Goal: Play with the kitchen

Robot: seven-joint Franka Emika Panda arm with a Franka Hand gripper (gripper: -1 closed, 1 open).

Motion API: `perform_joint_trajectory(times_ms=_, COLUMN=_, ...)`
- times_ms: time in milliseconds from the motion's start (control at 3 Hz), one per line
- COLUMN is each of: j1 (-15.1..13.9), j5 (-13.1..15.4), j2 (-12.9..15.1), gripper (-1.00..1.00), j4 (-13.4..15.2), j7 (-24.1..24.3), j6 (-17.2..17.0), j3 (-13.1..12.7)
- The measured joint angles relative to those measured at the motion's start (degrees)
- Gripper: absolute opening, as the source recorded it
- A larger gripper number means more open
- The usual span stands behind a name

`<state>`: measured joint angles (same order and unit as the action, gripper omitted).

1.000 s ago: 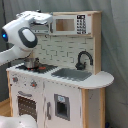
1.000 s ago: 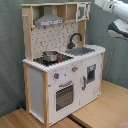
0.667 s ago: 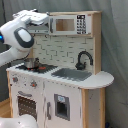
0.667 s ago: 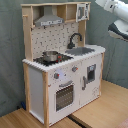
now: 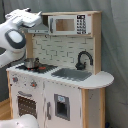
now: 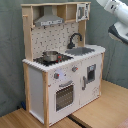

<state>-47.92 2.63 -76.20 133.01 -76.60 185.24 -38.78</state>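
Observation:
The kitchen (image 5: pixel 60 95) (image 6: pixel 60 75) is a tall toy unit of white and pale wood, seen in both exterior views. It has a black faucet (image 5: pixel 84 59) over a grey sink (image 5: pixel 74 74), and a small metal pot (image 5: pixel 31 63) on the stovetop. An oven door (image 5: pixel 26 105) sits low at the front, with a hood (image 6: pixel 49 20) and a microwave (image 5: pixel 67 24) on top. My gripper (image 5: pixel 34 20) hangs out in front of the kitchen, away from the hood and the pot. In the second exterior view only my white arm (image 6: pixel 114 7) shows, at the top right.
The kitchen stands on a pale wooden floor (image 6: pixel 100 112) in front of a grey-green curtain (image 6: pixel 10 50). A rounded counter end (image 5: pixel 100 79) juts out at the first exterior view's right. My arm's white base link (image 5: pixel 12 42) stands out in front of the kitchen.

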Motion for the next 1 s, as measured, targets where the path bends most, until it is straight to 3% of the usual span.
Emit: perform_joint_trajectory(times_ms=1000, j1=-6.4, j5=0.0, j2=-13.0, gripper=1.00, j4=-0.2, j7=15.9, j6=-5.9, j3=-0.8)
